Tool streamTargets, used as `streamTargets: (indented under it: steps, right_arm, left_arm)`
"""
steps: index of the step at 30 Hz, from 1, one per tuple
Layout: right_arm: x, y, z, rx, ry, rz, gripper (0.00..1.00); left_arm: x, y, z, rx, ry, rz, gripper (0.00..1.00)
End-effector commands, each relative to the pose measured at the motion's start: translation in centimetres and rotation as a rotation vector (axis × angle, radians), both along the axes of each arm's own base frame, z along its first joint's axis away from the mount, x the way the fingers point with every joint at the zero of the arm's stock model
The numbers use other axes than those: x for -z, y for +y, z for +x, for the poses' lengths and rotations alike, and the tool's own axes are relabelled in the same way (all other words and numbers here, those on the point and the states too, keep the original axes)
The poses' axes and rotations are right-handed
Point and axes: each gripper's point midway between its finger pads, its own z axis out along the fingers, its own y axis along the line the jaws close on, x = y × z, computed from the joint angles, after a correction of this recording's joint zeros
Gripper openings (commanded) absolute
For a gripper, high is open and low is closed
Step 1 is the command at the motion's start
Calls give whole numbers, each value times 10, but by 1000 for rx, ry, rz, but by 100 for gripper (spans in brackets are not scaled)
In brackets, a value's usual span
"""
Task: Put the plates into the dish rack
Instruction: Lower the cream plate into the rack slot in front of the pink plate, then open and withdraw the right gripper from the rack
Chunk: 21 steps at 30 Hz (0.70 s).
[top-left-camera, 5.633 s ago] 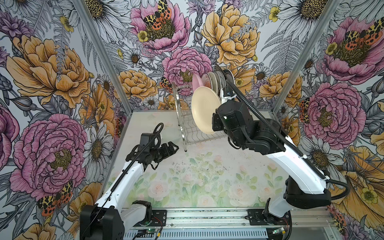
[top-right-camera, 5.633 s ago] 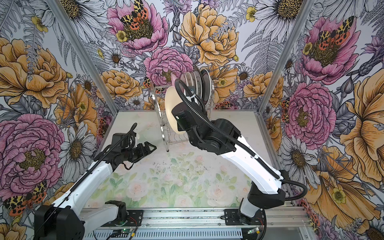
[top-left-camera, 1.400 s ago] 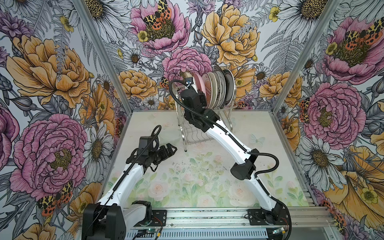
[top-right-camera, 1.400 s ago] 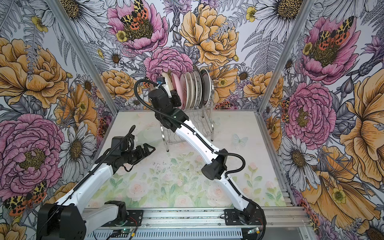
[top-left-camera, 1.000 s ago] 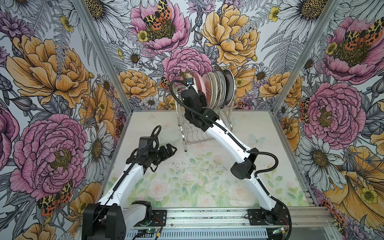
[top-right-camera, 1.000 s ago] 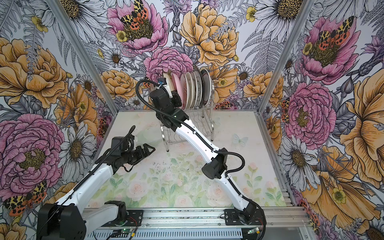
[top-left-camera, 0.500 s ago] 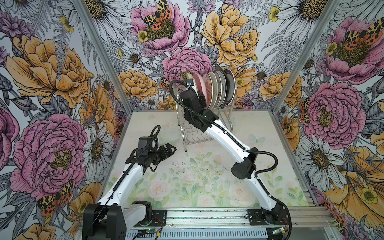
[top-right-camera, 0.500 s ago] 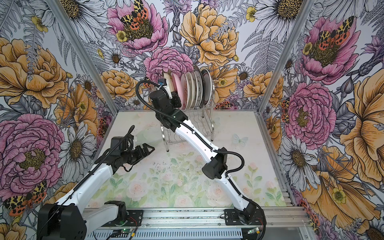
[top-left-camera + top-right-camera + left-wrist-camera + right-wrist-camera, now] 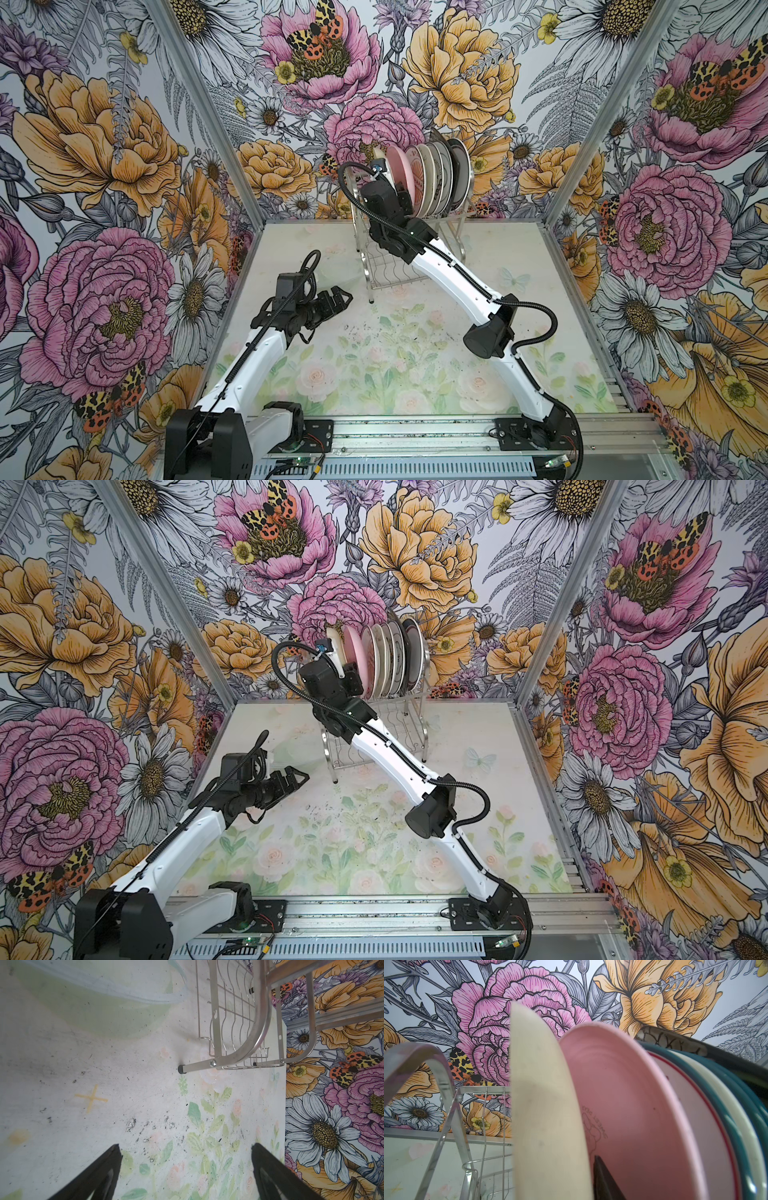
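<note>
The dish rack (image 9: 371, 266) stands at the back of the table, and its upper tier holds a row of upright plates (image 9: 436, 174). A cream plate (image 9: 542, 1105) stands at the row's left end, beside a pink plate (image 9: 633, 1105). My right gripper (image 9: 397, 192) reaches up to the cream plate's lower edge. One black finger (image 9: 606, 1180) shows between the cream and pink plates, and the cream plate hides the other. Whether the jaws press the plate does not show. My left gripper (image 9: 343, 297) hovers open and empty over the table, left of the rack (image 9: 259, 1022).
The rack's lower wire tier (image 9: 390, 729) holds nothing that I can see. Floral walls close in the back and both sides. A faint yellow cross (image 9: 91, 1098) marks the mat in front of the left gripper.
The right arm has carried the cream plate from in front of the rack into the row's left end. Over the last second it barely moves. The left arm stays put.
</note>
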Motion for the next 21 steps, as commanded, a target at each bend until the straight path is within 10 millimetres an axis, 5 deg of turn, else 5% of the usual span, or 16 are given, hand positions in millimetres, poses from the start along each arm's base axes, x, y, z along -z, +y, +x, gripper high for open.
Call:
streamTargets:
  steps: [1,21]
  right_arm:
    - [-41,-18,-14,-11,-43,52,38]
    - [-58,-9,-52,-97,-26,76,50]
  left_arm:
    - [-7,0,3,-3,-39,-18,98]
    - [-14,-5,-1,-7,-58,-17,98]
